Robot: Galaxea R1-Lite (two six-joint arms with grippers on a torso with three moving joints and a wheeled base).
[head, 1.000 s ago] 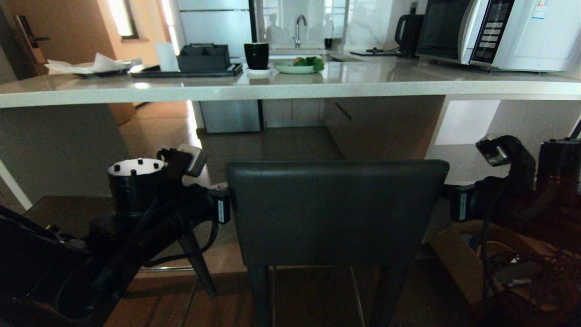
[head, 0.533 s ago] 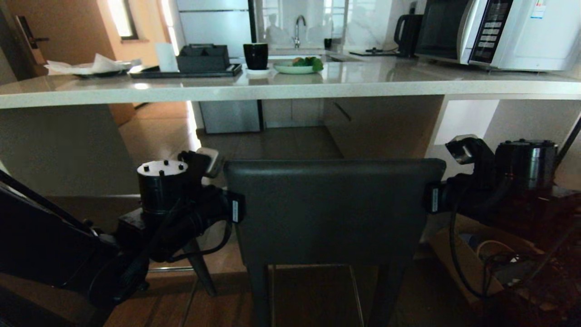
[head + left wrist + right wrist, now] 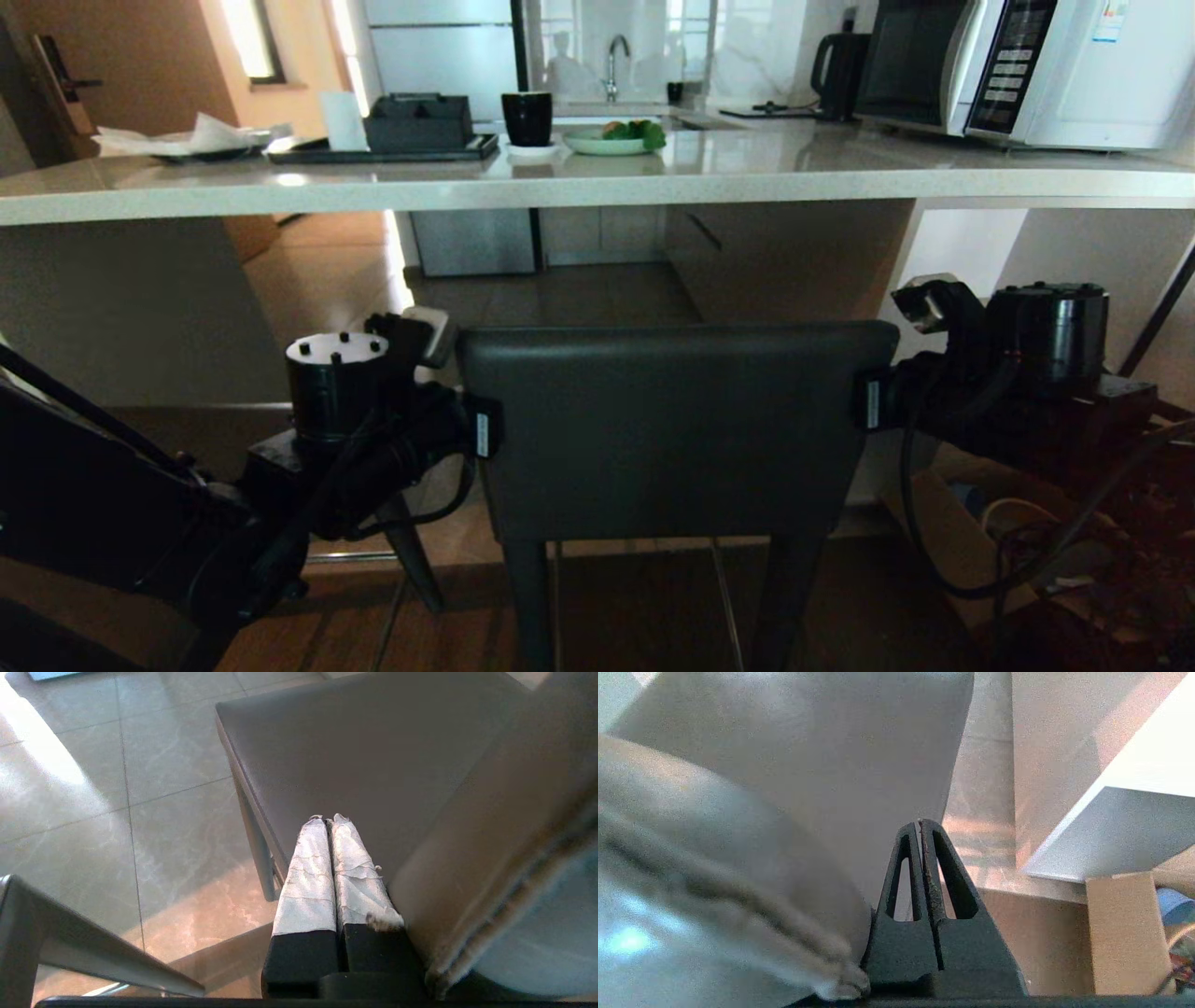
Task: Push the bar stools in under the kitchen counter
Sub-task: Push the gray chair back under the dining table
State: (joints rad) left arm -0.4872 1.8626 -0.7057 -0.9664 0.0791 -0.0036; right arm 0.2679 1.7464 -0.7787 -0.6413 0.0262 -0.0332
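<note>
bar stool (image 3: 667,429), between left claw (image 3: 327,821), right claw (image 3: 920,823)

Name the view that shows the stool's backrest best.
Head view: the backrest shows whole, between the left pincer and right pincer, below the counter. The left wrist view catches only its end beside the seat; the right wrist view, a blurred end.
</note>
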